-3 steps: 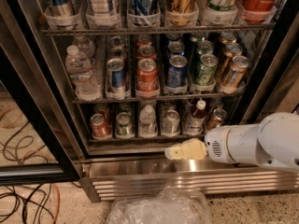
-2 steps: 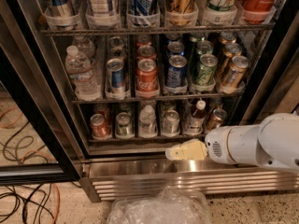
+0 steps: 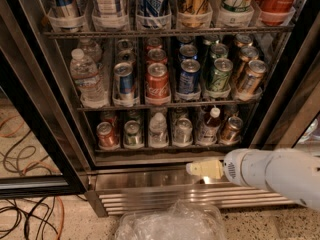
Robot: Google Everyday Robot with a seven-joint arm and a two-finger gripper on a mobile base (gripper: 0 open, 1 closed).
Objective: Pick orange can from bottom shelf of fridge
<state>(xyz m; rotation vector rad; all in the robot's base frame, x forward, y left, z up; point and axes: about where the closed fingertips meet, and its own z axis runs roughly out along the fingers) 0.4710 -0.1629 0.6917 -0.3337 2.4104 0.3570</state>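
Observation:
The fridge (image 3: 165,176) stands open in front of me, steel frame below. On its bottom shelf (image 3: 165,146) the orange can (image 3: 231,129) stands at the far right, coppery sides and silver top, in full view. My gripper (image 3: 202,169), a yellowish tip on a white arm, hovers in front of the steel sill below the shelf. It is below and a little left of the orange can, apart from it, and holds nothing that I can see.
On the bottom shelf stand a short red can (image 3: 106,134), a silver can (image 3: 132,133), small bottles (image 3: 158,129) and a white-capped bottle (image 3: 210,125) next to the orange can. Taller cans fill the racks above. A clear plastic bag (image 3: 170,223) and cables (image 3: 30,214) lie on the floor.
The white arm and gripper have dropped slightly lower and to the right, uncovering more of the orange can. Nothing on the shelves has moved.

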